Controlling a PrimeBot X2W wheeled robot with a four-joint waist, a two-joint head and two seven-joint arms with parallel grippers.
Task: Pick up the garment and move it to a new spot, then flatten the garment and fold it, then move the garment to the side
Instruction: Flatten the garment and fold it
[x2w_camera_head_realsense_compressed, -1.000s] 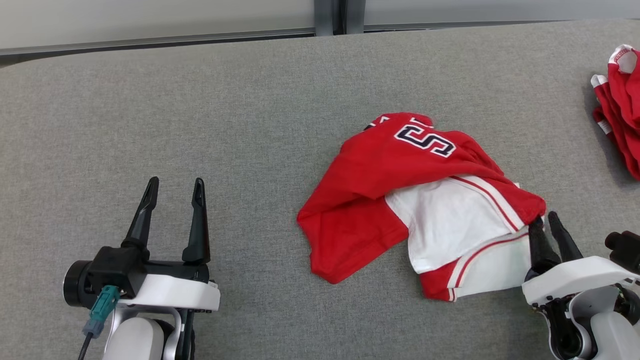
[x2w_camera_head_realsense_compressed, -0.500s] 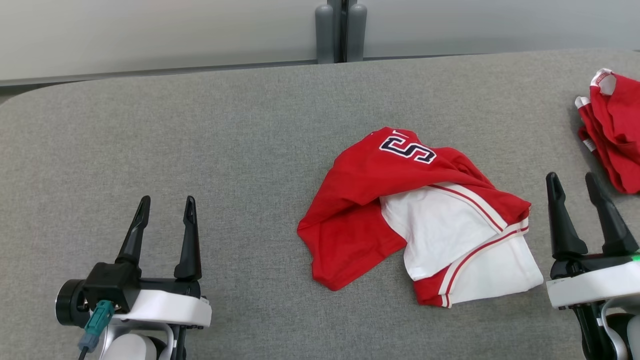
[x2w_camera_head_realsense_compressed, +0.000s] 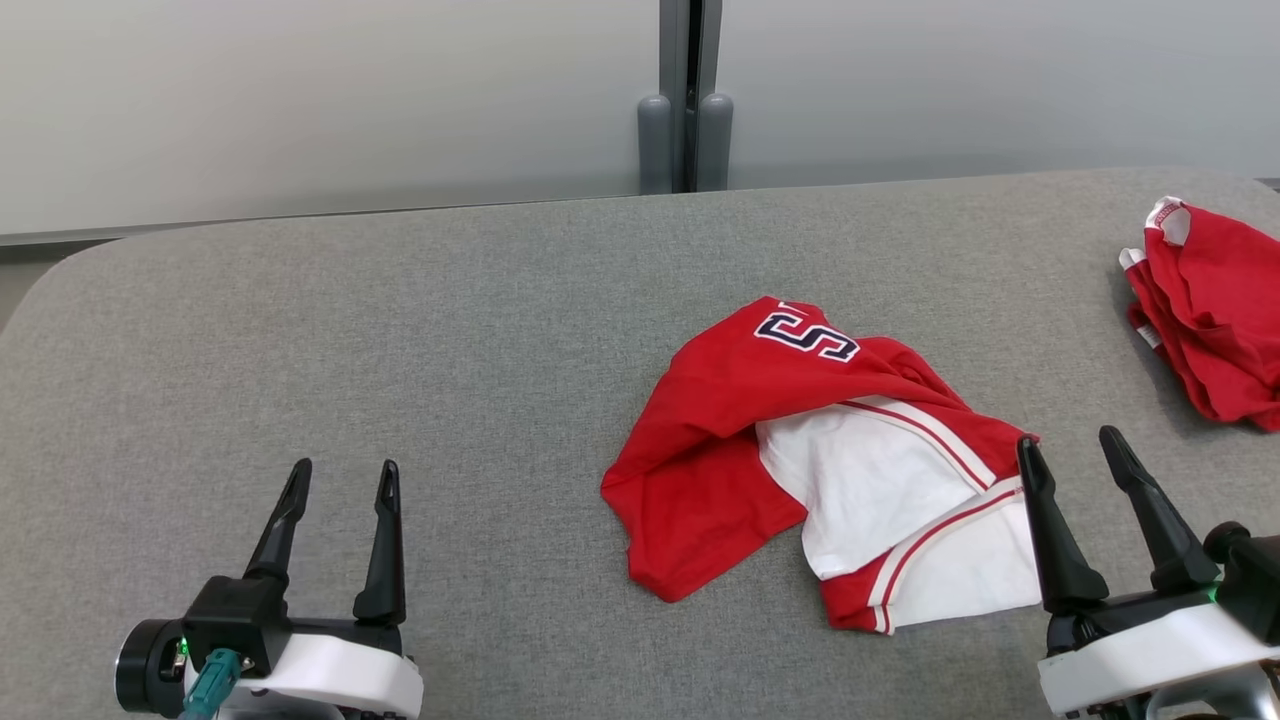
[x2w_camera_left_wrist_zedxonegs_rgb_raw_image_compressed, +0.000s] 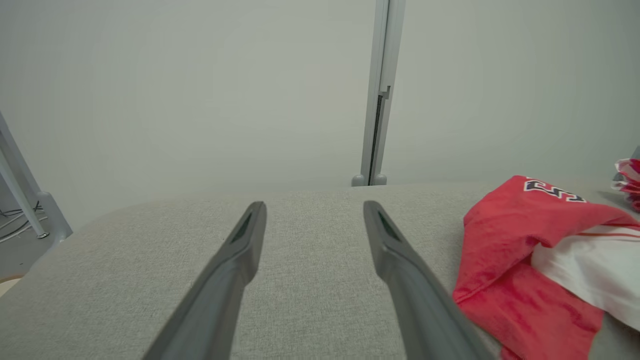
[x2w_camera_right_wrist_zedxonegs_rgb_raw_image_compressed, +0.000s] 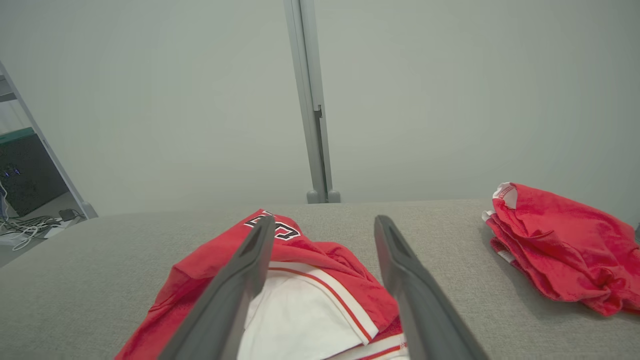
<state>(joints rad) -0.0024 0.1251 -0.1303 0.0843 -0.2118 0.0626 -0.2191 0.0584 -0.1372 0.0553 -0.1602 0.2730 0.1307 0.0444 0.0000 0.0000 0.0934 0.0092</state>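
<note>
The garment (x2w_camera_head_realsense_compressed: 720, 400) lies crumpled — just left of the right gripper (x2w_camera_head_realsense_compressed: 1067, 441).

The grey bench (x2w_camera_head_realsense_compressed: 400, 330) is covered in coarse, matt woven cloth. The crumpled red-and-white jersey garment (x2w_camera_head_realsense_compressed: 720, 400) and the red cloth lump (x2w_camera_head_realsense_compressed: 1215, 330) are thin, smooth fabric with a faint sheen. The left claw (x2w_camera_head_realsense_compressed: 346, 467) and right claw (x2w_camera_head_realsense_compressed: 1068, 438) have matt dark plastic fingers (x2w_camera_head_realsense_compressed: 383, 540) on smooth white plastic housings (x2w_camera_head_realsense_compressed: 340, 680).
</note>
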